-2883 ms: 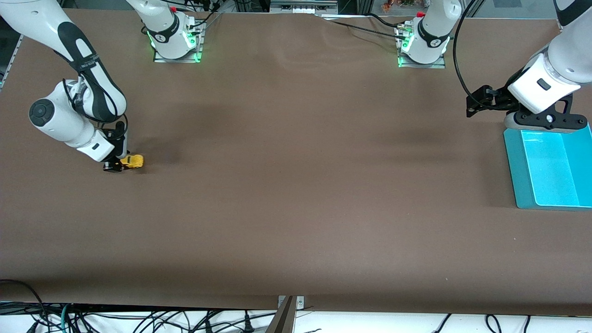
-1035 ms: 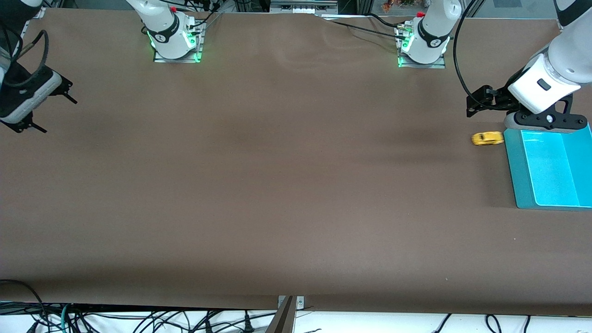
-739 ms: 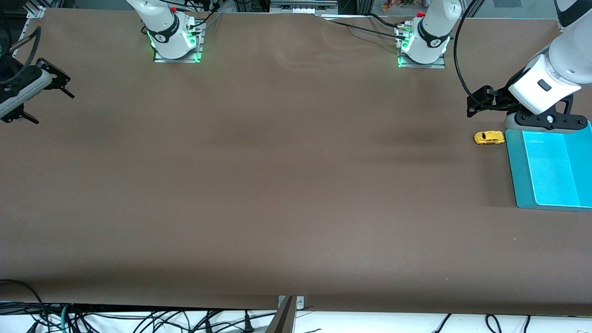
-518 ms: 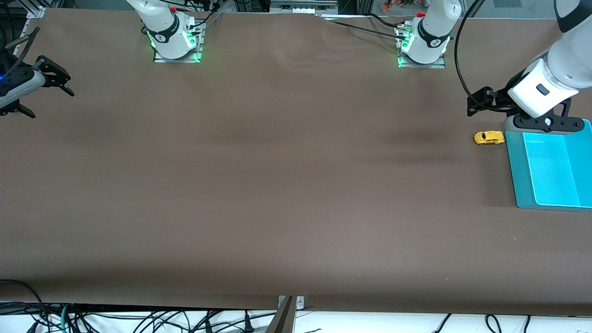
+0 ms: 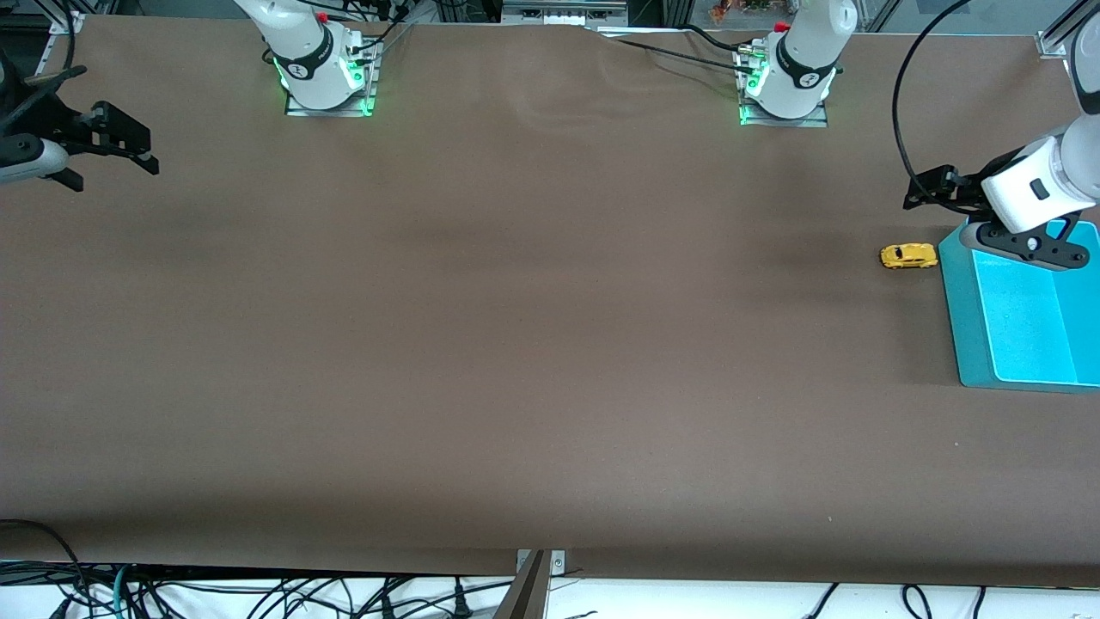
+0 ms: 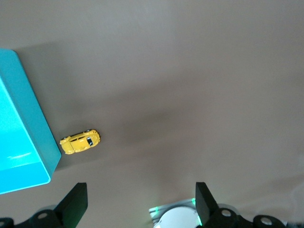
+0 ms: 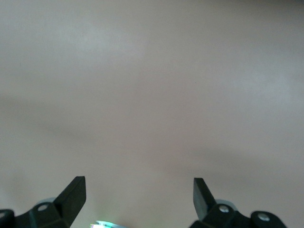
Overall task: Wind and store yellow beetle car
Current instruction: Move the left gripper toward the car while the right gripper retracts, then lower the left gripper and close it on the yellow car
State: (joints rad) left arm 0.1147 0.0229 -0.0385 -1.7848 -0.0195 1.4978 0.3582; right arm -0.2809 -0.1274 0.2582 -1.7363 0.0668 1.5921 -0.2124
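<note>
Your shiny round yellow car (image 5: pixel 908 256) sits just beside the smooth blue bin (image 5: pixel 962 327). Left gripper (image 5: pixel 932 185) above it and right gripper (image 5: pixel 107 150) over the brown table (image 5: pixel 516 344) both gape wide, empty.

We see the yellow beetle car (image 5: pixel 907 256) standing on the table (image 5: pixel 533 344) at the left arm's end, on its wheels, just beside the bin (image 5: pixel 967 344), its length pointing at the bin's wall; whether it touches that wall we cannot tell. The bin's one corner lies nearest the car, and most of the bin lies nearer to the front camera than the car. The left gripper (image 5: pixel 932 182) hangs over the table beside the bin's corner, fingers spread apart. The right gripper (image 5: pixel 129 148) hangs over the table's right-arm end, well apart from the car, fingers likewise spread.
</note>
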